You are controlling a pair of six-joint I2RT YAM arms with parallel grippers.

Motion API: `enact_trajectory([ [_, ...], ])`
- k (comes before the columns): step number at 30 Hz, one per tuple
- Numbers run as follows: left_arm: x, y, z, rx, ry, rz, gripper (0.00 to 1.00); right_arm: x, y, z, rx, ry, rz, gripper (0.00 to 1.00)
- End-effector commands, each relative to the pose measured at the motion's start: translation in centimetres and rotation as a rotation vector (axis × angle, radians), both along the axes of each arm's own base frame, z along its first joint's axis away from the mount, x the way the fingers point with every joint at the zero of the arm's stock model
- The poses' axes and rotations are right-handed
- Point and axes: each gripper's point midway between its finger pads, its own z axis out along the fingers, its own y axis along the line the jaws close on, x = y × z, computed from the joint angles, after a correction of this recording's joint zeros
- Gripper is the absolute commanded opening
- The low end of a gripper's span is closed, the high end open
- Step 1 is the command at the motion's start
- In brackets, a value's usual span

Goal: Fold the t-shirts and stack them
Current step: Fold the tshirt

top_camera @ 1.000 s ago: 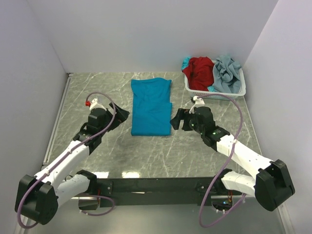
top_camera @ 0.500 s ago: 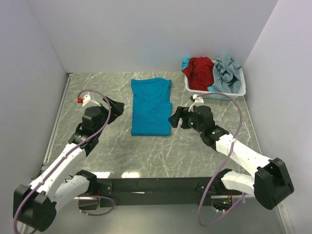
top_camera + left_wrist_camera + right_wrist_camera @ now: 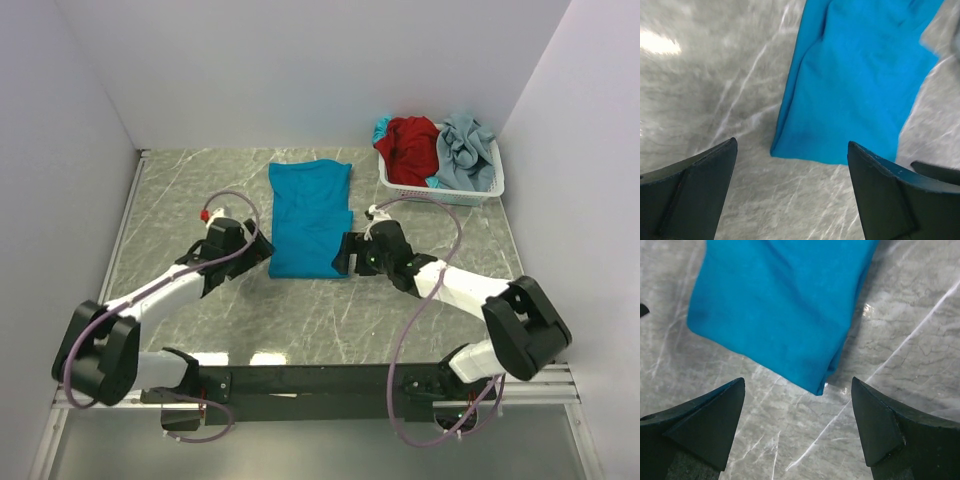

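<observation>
teal-blue t-shirt point(image 3: 310, 218), near corners beside left pincer point(image 3: 260, 249) and right pincer point(image 3: 345, 254), both agape; far end cropped in wrist views

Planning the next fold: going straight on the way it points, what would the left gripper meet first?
Probably the near corner of the teal-blue t-shirt, framed by the open left gripper; depth is unclear.

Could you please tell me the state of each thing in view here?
teal-blue t-shirt, folded lengthwise, flat on table, ungripped.
red t-shirt, crumpled in basket.
pale grey-blue t-shirt, crumpled in basket.
left gripper, jaws open at shirt's near-left corner.
right gripper, jaws open at shirt's near-right corner.
</observation>
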Motion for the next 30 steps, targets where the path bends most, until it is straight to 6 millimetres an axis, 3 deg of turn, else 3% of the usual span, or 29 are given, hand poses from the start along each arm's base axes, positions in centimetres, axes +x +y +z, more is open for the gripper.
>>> enact_trajectory([
  [1, 0.4, -2.4, 0.2, -0.023, 0.013, -0.071, 0.96, 1.7, 0.8, 0.8, 0.016, 0.008, -0.051, 0.93],
  [2, 0.1, -2.6, -1.2, -0.002, 0.061, -0.08, 0.95, 1.7, 0.8, 0.5, 0.011, 0.018, -0.059, 0.92],
  [5, -0.2, -3.3, -2.9, 0.028, 0.127, -0.116, 0.9, 1.7, 0.7, -0.6, -0.003, 0.059, -0.076, 0.91],
  [15, -1.9, -4.3, -4.2, 0.03, 0.184, -0.146, 0.79, 1.0, 0.6, -2.7, -0.017, 0.134, -0.094, 0.88],
  [19, -1.8, -3.8, -4.9, 0.053, 0.186, -0.121, 0.57, 1.0, 0.9, -3.5, -0.019, 0.157, -0.087, 0.84],
  [20, -1.8, -3.7, -5.1, 0.06, 0.19, -0.12, 0.23, 1.0, 1.0, -3.5, -0.018, 0.161, -0.085, 0.79],
  [21, -1.6, -3.7, -5.0, 0.064, 0.191, -0.111, 0.15, 1.1, 1.1, -3.5, -0.016, 0.164, -0.083, 0.78],
  [25, -1.4, -3.4, -5.1, 0.082, 0.185, -0.107, 0.06, 1.2, 1.5, -4.0, -0.012, 0.177, -0.075, 0.71],
  [26, -1.3, -3.5, -5.1, 0.079, 0.181, -0.106, 0.01, 1.2, 1.6, -4.0, -0.01, 0.181, -0.069, 0.62],
  [30, -1.2, -3.8, -4.9, 0.065, 0.168, -0.118, 0.01, 1.1, 1.8, -4.3, -0.008, 0.19, -0.064, 0.46],
])
